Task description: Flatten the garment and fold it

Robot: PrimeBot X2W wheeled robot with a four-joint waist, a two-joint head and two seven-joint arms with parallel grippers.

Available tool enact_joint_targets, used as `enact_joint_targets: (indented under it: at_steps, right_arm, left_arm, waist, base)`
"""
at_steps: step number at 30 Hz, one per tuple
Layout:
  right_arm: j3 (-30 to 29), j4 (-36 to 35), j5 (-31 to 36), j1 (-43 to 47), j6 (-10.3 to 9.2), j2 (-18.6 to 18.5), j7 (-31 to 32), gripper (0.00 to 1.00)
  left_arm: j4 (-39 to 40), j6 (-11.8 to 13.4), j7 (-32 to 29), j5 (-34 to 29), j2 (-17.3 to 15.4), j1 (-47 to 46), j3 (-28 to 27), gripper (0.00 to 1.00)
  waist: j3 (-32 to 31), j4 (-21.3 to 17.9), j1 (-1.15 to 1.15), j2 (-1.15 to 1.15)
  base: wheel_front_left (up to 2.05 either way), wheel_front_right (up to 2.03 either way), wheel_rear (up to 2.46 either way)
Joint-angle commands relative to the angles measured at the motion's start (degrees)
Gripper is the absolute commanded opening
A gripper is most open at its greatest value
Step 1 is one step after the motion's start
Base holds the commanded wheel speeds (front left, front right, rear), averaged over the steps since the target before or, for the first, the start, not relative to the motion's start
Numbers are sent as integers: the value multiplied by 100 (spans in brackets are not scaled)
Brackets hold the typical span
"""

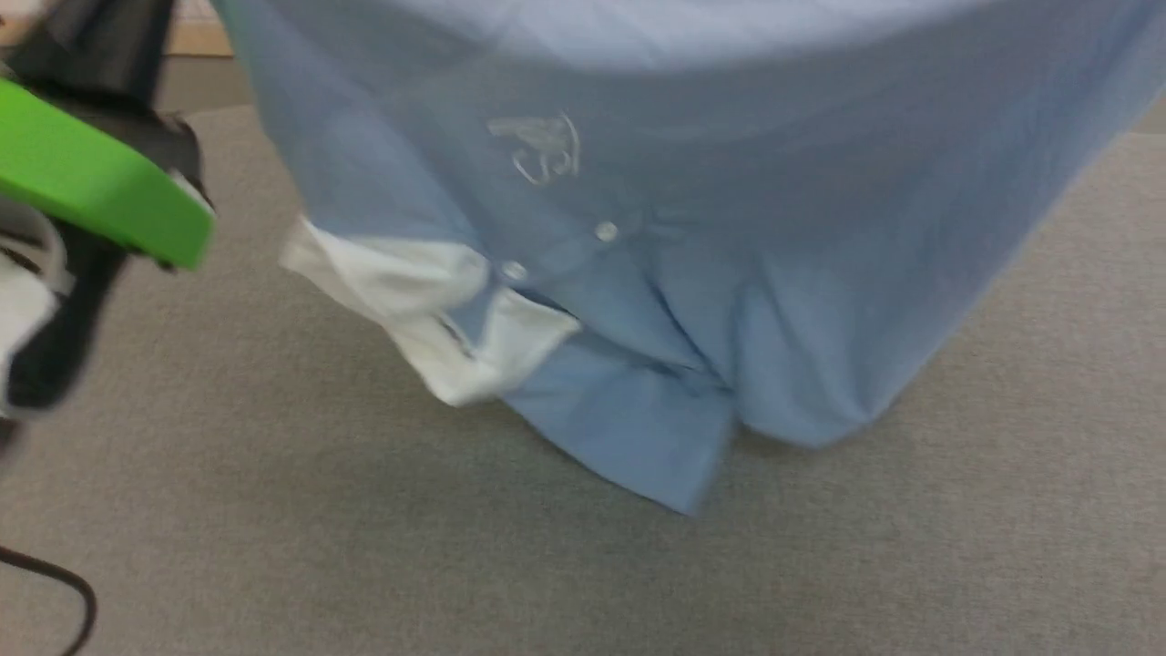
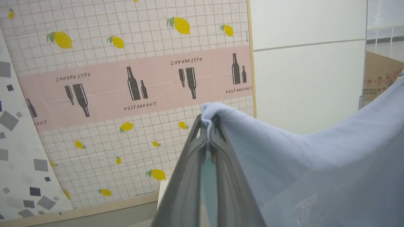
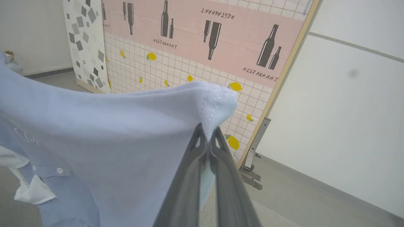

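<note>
The one container around is a brown cardboard box (image 2: 382,74), off past the printed screen (image 2: 126,85) beyond a stretch of white wall (image 2: 309,78). Its printed side faces the room, and what it holds cannot be seen.

The garment (image 1: 638,273) hangs in the air in front of the screen, spread between the two claws. It is a soft, light blue knit with a fine pique grain that shows where the cloth bunches at each corner. The left gripper (image 2: 208,126) has its long grey fingers pressed together on one bunched corner, a sliver of blue showing between them. The right gripper (image 3: 208,135) is clamped the same way on the other corner, which puffs out above its tips.

The shirt hangs upside down. The white collar (image 1: 410,292) flops crumpled at the low end, with round white buttons (image 1: 606,232) above it and a looping white logo (image 1: 542,150) higher still. The lowest blue folds droop close to the flat, short-piled grey carpet (image 1: 273,528); whether they touch it is hard to tell through the blur.

The screen is a flat board with a pale wooden edge. It carries a white grid dotted with yellow lemons and a pink band of dark bottle shapes, and it stands on a grey metal foot (image 3: 252,157).
</note>
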State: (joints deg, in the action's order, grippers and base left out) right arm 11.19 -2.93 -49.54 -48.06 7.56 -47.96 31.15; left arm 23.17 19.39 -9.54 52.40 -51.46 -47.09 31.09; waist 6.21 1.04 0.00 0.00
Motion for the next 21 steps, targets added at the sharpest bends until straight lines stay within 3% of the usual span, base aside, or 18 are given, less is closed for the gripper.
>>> enact_joint_targets:
  at_steps: [1, 11, 21]
  right_arm:
    - [-81, -73, -47, -163, -8, 45, -47, 0]
    - [-414, -277, 31, -868, -8, 193, -50, 0]
    - [-103, 283, 369, -2035, -8, 133, -496, 0]
  left_arm:
    - [37, -45, 26, 9, -49, -273, -124, 0]
    - [-369, -508, -310, -97, -99, -1907, -473, 0]
    - [-1728, -1494, -798, -728, 141, -3825, -33, 0]
  waist:
    - [-83, -167, 0, 0]
    - [488, -472, 0, 0]
    - [1731, -743, 0, 0]
  base:
    - [0, 0, 0]
    - [0, 0, 0]
    - [0, 0, 0]
